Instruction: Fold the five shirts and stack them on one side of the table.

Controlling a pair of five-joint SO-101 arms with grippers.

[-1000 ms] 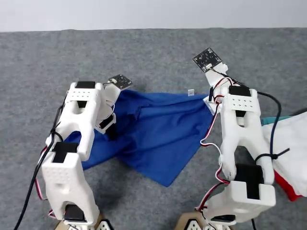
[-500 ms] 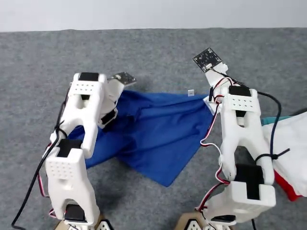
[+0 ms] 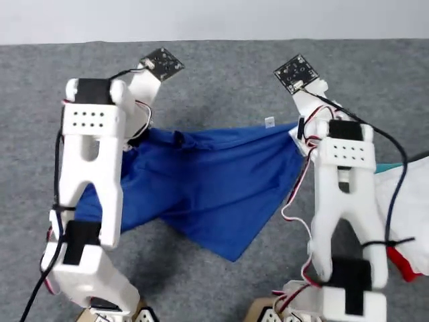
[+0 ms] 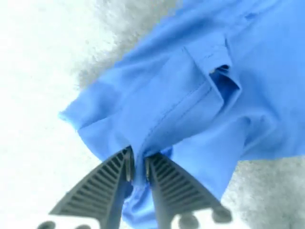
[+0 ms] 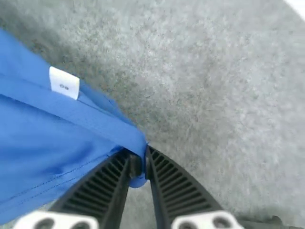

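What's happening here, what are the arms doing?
Both arms hold one blue shirt. The left gripper is shut on a bunched fold at one end. The right gripper is shut on the edge at the other end, near the white tag. The shirt's far edge runs taut between them, and the rest drapes onto the gray table. It is not folded yet. A white garment with red trim lies beside the right arm.
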